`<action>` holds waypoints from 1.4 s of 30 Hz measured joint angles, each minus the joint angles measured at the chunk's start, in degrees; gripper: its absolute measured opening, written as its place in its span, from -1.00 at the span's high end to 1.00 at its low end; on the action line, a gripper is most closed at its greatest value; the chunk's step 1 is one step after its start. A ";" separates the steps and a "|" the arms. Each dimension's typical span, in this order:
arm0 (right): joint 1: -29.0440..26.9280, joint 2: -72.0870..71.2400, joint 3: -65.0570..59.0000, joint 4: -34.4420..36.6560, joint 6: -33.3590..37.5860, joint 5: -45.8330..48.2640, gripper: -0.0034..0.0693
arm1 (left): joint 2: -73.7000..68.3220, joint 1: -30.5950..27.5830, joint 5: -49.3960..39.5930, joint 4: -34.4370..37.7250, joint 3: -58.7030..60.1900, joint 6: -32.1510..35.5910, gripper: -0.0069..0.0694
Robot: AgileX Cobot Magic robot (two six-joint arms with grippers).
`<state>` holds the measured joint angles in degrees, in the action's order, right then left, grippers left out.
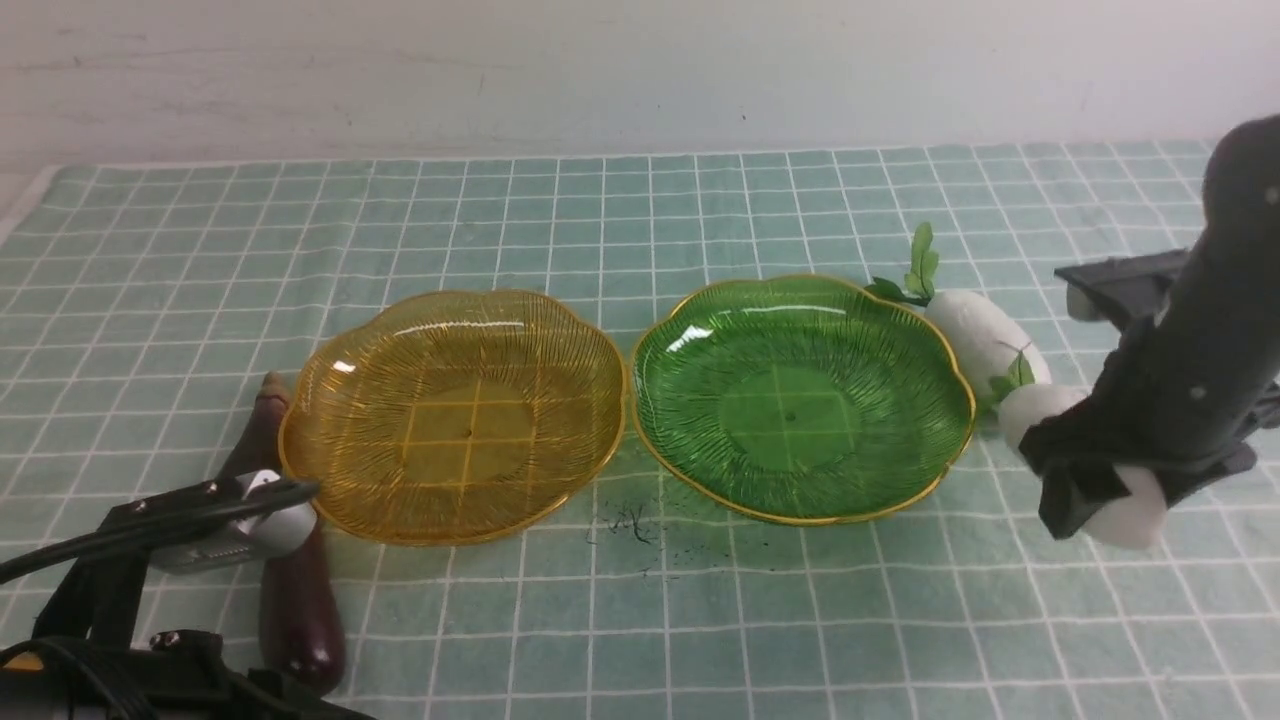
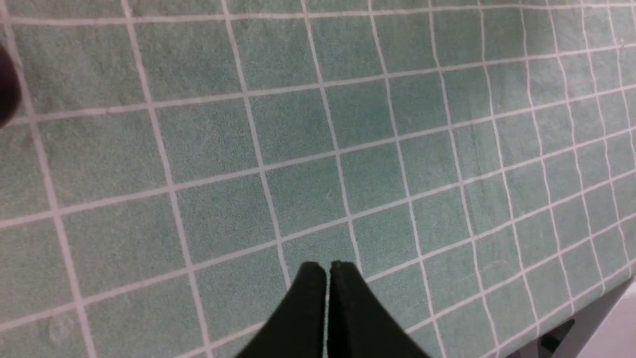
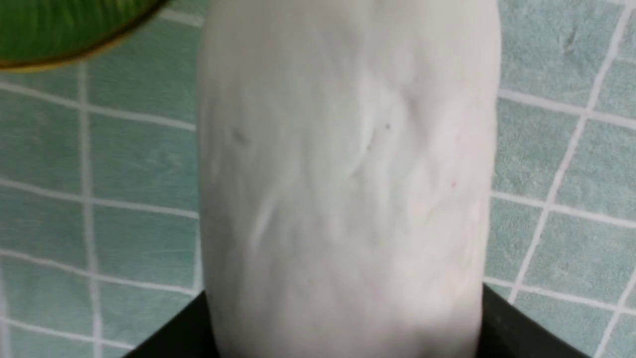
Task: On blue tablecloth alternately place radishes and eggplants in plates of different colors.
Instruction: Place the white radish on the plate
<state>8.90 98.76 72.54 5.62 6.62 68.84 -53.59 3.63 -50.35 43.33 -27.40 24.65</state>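
A scuffed off-white painted wall (image 1: 640,70) stands behind the pale desk (image 1: 12,195), its bare corner showing under soft, even light.

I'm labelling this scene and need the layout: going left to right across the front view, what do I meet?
Eggplants → amber plate → green plate → far radish → near radish, in the right tool.

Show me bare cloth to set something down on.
Bare: tablecloth behind the amber plate and green plate, and in front of them. Crowded: eggplants and left claw left of amber; radishes, one in the right claw, right of green.
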 joint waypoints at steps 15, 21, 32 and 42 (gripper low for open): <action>0.95 5.95 3.16 18.55 7.34 -21.29 -0.36 | 0.00 0.00 0.00 -0.04 0.00 0.03 0.84; 1.15 10.65 3.16 19.60 7.46 -22.19 -0.45 | 0.00 0.00 0.00 -0.04 0.00 0.03 0.84; 1.15 11.37 12.63 6.56 7.19 -16.83 -0.99 | 0.00 0.00 0.00 -0.04 0.00 0.03 0.84; 1.15 12.33 16.12 -14.63 -4.51 -19.55 -0.88 | 0.00 0.00 0.00 -0.04 0.00 0.03 0.84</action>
<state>10.05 111.09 88.66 -9.01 2.11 49.29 -53.59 3.63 -50.35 43.29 -27.40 24.68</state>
